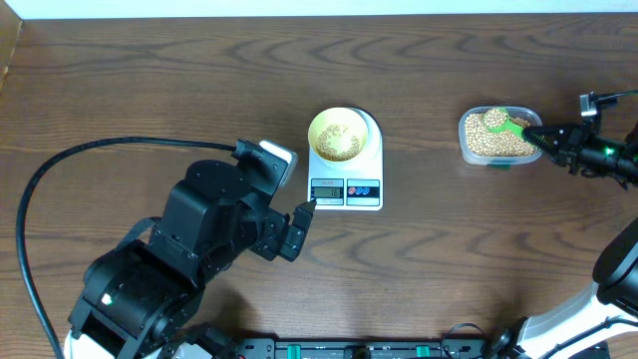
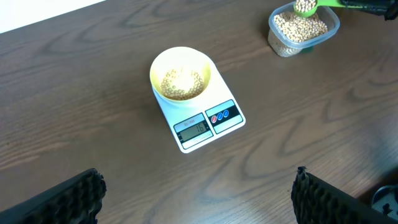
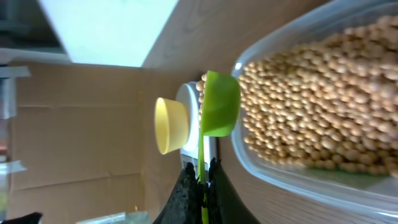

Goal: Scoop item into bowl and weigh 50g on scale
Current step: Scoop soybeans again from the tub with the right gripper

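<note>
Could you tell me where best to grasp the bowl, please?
Probably pinch its rim from above, one finger inside, one outside, on the side nearest the left gripper: the bowl sits upright and open on the scale, and beans fill only its bottom.

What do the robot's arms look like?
Both are mostly black. The left arm is chunky, with a pale box and a looping black cable; its fingers are ribbed. The right arm shows a small green light.
</note>
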### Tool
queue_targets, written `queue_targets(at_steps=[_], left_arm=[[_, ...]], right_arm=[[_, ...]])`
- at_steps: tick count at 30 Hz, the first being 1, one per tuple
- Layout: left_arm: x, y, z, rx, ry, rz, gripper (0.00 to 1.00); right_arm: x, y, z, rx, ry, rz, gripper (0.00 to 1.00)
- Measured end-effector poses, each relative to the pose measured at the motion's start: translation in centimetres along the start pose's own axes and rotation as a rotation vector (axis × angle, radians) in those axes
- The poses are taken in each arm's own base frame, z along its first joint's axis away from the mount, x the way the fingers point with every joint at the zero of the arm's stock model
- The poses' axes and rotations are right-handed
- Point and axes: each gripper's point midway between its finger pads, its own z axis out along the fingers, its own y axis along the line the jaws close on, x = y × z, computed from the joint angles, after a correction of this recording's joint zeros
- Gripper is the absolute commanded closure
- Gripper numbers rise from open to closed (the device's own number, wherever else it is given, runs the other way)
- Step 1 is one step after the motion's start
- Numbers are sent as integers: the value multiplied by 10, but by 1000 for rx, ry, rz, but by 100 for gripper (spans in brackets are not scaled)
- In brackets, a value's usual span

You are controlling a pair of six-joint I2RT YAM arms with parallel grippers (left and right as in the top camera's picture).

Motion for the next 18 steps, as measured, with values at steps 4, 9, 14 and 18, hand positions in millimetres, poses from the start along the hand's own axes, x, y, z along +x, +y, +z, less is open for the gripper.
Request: queue_targets(at_steps=[4, 9, 14, 18], left_arm=[[0, 0, 0, 0, 0, 0, 2], [0, 0, 0, 0, 0, 0, 2], [0, 0, 0, 0, 0, 0, 2], [0, 0, 0, 0, 0, 0, 2]], right_arm=[[-2, 14, 0, -79, -13, -17, 99], [0, 31, 7, -160, -2, -30, 99], [10, 57, 30, -259, 56, -67, 99], [25, 79, 55, -324, 131, -95, 99]])
